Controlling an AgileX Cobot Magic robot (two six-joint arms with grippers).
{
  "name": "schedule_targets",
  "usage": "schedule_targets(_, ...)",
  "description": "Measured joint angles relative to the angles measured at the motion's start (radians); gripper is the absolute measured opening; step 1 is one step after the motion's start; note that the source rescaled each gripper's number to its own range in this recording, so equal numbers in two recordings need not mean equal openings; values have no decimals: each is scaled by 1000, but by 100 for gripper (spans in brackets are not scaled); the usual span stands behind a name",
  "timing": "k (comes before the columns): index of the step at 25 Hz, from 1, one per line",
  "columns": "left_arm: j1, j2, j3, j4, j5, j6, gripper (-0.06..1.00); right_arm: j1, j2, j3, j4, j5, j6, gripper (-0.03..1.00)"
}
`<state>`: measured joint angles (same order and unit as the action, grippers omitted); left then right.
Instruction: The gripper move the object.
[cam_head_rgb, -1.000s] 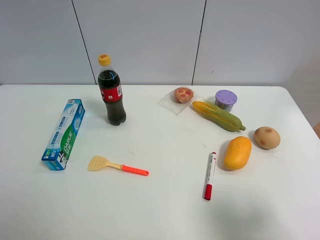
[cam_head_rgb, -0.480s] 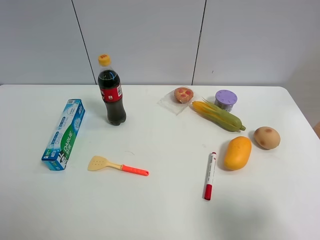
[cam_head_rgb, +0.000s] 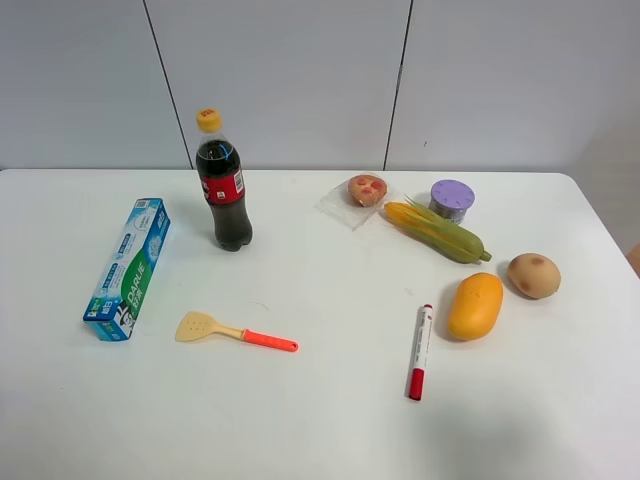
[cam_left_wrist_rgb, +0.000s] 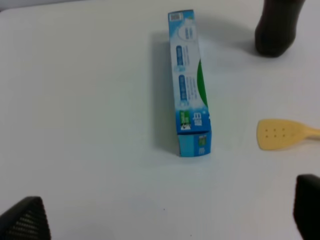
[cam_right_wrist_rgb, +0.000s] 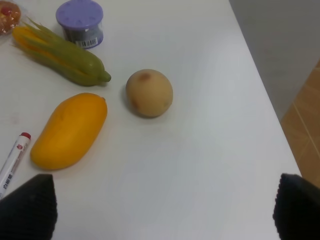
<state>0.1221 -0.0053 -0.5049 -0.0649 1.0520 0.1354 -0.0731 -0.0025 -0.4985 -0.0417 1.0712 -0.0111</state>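
Nothing on the white table (cam_head_rgb: 320, 420) has shifted between the earlier overhead pictures and this one; every item lies where it did, and neither arm shows from above. Near the table's left side the long rectangular toothpaste box (cam_head_rgb: 128, 268), light blue and green with white lettering, lies flat, untouched and free of either gripper. To its right stands the dark cola bottle (cam_head_rgb: 222, 183) with a yellow cap and red label, upright and apart from the box. In front of both, between box and table centre, lies the pale yellow slotted spatula (cam_head_rgb: 234, 332) with an orange handle. On the left wrist view the box (cam_left_wrist_rgb: 188, 81) lies ahead of the left gripper (cam_left_wrist_rgb: 165, 220), whose black fingertips (cam_left_wrist_rgb: 26, 220) sit at the two lower corners, spread wide with bare table between them. The right gripper (cam_right_wrist_rgb: 162, 210) is likewise spread wide, holding nothing, its dark fingertips (cam_right_wrist_rgb: 27, 207) at the picture's corners. Ahead of it lie a yellow mango (cam_right_wrist_rgb: 69, 130), a round tan potato (cam_right_wrist_rgb: 149, 92), a green-husked corn cob (cam_right_wrist_rgb: 62, 57), a purple-lidded small jar (cam_right_wrist_rgb: 80, 20) and the red-and-white marker pen (cam_right_wrist_rgb: 14, 157), all resting apart except the jar and cob, which lie just beside each other.
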Motion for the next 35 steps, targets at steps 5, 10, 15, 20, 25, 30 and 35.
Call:
schedule_targets(5,0,0,0,0,0,0,100,0,0,0,0,0,0,100)
schedule_targets(10,0,0,0,0,0,0,100,0,0,0,0,0,0,100)
schedule_targets(15,0,0,0,0,0,0,100,0,0,0,0,0,0,100)
schedule_targets(20,0,0,0,0,0,0,100,0,0,0,0,0,0,100)
schedule_targets(25,0,0,0,0,0,0,100,0,0,0,0,0,0,100)
schedule_targets(30,0,0,0,0,0,0,100,0,0,0,0,0,0,100)
schedule_targets(35,0,0,0,0,0,0,100,0,0,0,0,0,0,100)
